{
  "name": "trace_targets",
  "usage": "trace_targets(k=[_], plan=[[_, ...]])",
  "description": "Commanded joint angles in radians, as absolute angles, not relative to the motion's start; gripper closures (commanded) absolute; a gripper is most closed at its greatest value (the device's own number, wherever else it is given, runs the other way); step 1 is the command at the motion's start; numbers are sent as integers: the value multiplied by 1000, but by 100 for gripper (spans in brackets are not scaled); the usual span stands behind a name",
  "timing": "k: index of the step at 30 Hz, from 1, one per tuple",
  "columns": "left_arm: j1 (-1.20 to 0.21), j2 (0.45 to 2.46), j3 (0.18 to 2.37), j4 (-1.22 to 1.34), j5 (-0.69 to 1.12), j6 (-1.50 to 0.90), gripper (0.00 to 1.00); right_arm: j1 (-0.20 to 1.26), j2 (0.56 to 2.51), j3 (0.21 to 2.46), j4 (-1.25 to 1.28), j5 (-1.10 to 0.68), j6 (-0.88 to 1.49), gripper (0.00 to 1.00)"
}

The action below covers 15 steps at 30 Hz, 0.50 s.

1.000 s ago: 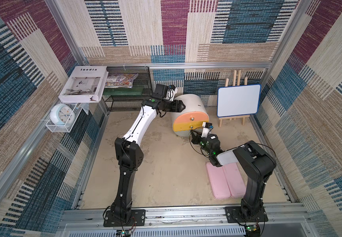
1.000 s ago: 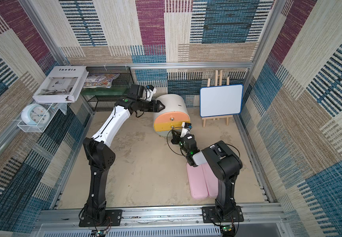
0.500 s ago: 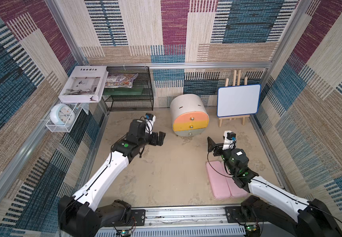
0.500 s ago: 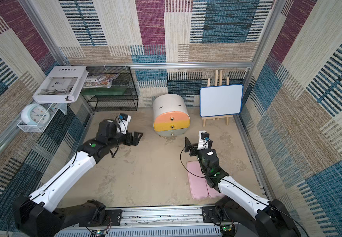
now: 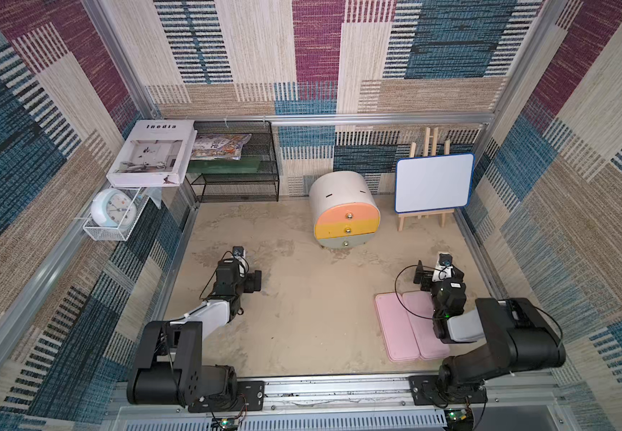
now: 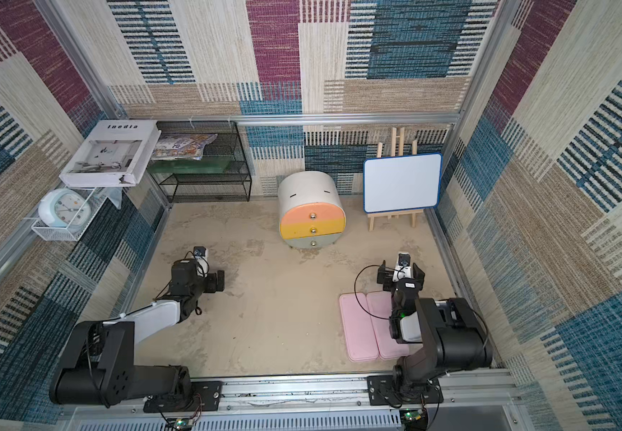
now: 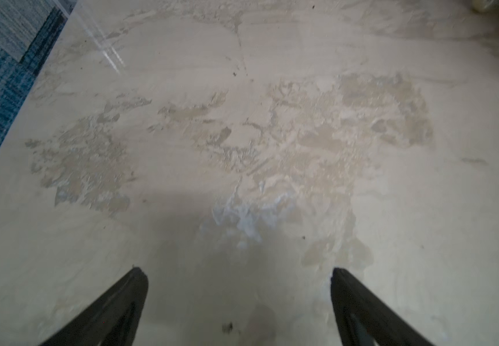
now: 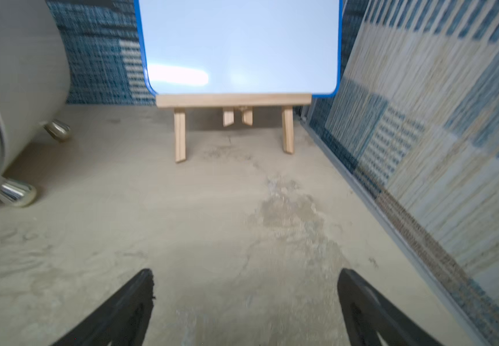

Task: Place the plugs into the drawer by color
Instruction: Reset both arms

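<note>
Two flat pink cases (image 5: 402, 328) side by side on sandy floor, near front rail, partly under right arm. Left gripper (image 7: 239, 269) low over bare floor, jaws spread wide, nothing between. Right gripper (image 8: 245, 271) just beyond the cases, jaws likewise wide apart and empty, facing whiteboard (image 5: 434, 183) on wooden easel. Drawer cabinet (image 5: 347, 220) farther back, well apart from both grippers, between wire rack (image 5: 238, 179) and easel; peach, yellow and grey fronts all flush shut. Book (image 5: 152, 153) and clock (image 5: 113, 211) on far left wall shelf.
</note>
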<state>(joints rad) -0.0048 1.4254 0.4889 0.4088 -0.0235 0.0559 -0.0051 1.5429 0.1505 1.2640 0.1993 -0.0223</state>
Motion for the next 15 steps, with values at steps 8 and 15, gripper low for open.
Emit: trace_targets(k=[8,15], plan=[[24,1551,479,709,14,11,1,-47,1515,280,1146,-13,-10,1],[25,1538,457,732,17,9,1,-49,1509,276,1149,-23,-14,1]])
